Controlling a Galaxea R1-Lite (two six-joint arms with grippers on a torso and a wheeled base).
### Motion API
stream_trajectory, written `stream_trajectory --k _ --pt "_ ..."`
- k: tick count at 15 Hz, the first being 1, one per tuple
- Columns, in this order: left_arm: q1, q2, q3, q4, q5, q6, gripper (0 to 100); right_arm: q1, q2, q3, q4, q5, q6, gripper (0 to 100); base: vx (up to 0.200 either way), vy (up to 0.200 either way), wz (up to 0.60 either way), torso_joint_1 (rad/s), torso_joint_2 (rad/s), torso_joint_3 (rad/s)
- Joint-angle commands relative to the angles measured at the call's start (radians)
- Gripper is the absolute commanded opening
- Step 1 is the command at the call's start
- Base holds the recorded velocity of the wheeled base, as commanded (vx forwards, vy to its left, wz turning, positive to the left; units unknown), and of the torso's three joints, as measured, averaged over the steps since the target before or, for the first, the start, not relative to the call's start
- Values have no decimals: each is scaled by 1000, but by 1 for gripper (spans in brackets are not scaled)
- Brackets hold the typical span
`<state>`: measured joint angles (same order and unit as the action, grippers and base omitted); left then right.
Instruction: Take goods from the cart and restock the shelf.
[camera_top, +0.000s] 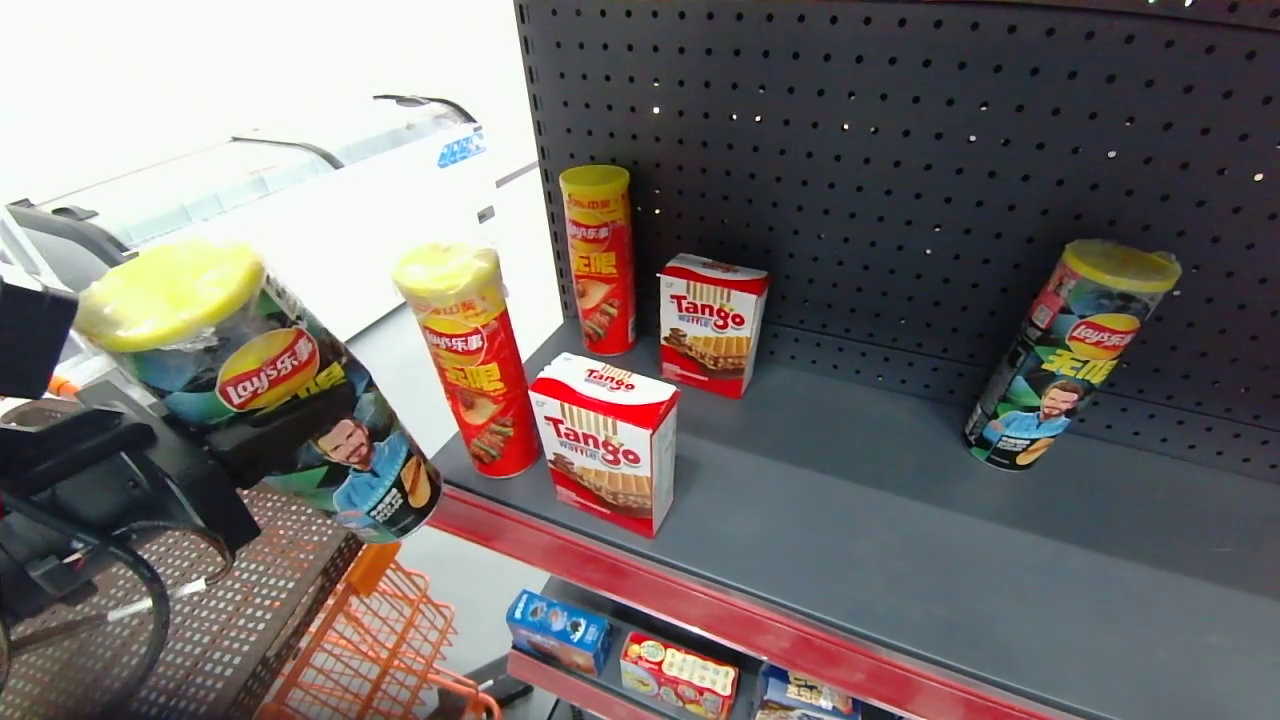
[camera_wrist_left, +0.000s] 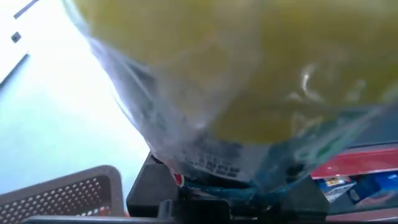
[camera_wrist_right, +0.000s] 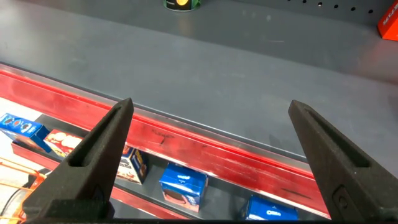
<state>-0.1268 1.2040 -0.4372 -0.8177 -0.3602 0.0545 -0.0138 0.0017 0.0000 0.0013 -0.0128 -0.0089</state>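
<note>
My left gripper (camera_top: 270, 430) is shut on a dark chip can with a yellow lid (camera_top: 260, 385), held tilted in the air left of the shelf, above the cart. The same can (camera_wrist_left: 249, 93) presses close against the left wrist camera. A matching dark can (camera_top: 1070, 355) stands at the back right of the grey shelf (camera_top: 880, 520). My right gripper (camera_wrist_right: 211, 155) hangs open over the shelf's red front edge (camera_wrist_right: 205, 155), with nothing between its fingers.
Two red chip cans (camera_top: 480, 365) (camera_top: 600, 260) and two red-and-white wafer boxes (camera_top: 605, 440) (camera_top: 712, 325) stand at the shelf's left. A pegboard wall (camera_top: 900, 150) backs it. The orange cart (camera_top: 380, 640) is below left. Small boxes (camera_top: 680, 675) fill the lower shelf.
</note>
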Motion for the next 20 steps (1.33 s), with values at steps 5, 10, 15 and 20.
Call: stream_trajectory --k 5,10,15,20 --pt "-71 -139 -15 155 -2 4 0 0 1 0 0 0 0 100 0 0 0 0 0 0" --pt "-165 -224 15 249 -8 5 0 0 1 0 0 4 0 100 0 0 0 0 0 0" --pt "-269 -273 15 338 -8 5 0 0 1 0 0 4 0 100 0 0 0 0 0 0" --pt "-363 -224 18 338 -8 30 0 0 1 0 0 4 0 100 0 0 0 0 0 0"
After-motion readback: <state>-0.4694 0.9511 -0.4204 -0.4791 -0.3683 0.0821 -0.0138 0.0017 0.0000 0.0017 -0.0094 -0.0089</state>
